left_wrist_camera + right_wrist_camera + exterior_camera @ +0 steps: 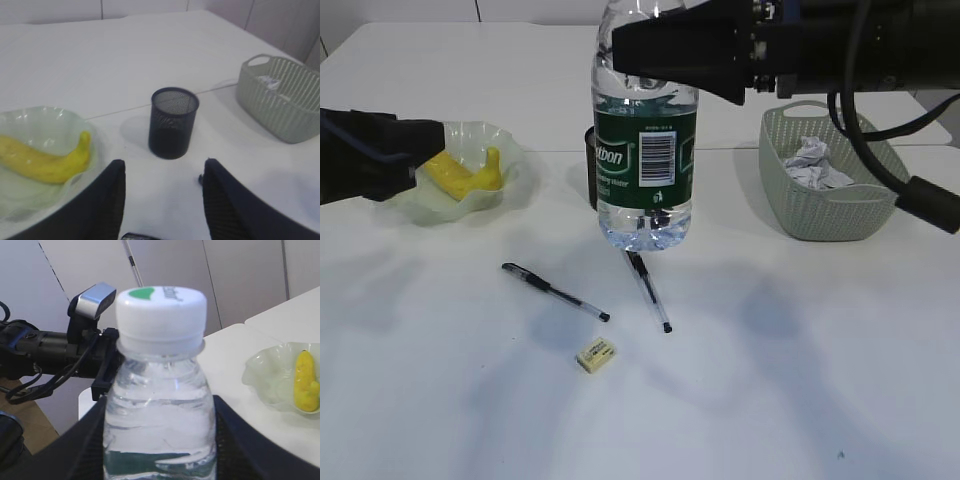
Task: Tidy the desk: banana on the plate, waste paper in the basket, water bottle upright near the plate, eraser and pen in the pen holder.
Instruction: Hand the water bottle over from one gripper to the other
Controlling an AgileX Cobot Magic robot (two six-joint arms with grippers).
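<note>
Eraser (595, 355): nearest item, lower centre of the exterior view, lying flat on the white table (800, 400), apart from both pens.
Left pen (555, 292): lies slantwise just above and left of the eraser, cap end toward upper left.
Right pen (649, 291): centre of frame, tip pointing down-right, upper end running under or behind the bottle base; they do not touch.
Water bottle (645, 140): upright at centre, green label, clear water, white cap in the right wrist view. Base hangs well clear of the table surface.
Right gripper (655, 45): reaches in from upper right of the exterior view, clamped on the bottle's upper body; in the right wrist view the dark fingers (235, 440) press against both sides of the bottle below the neck.
Pen holder (173, 122): black mesh cup, upright, behind the bottle; mid-frame in the left wrist view.
Left gripper (162, 200): at left edge of the exterior view, beside the plate; fingers parted about halfway, nothing between them.
Plate (515, 165): pale green, wavy rim, upper left.
Banana (470, 175): lying in the plate.
Basket (820, 215): grey-green woven, upper right.
Waste paper (815, 163): crumpled, inside the basket.
</note>
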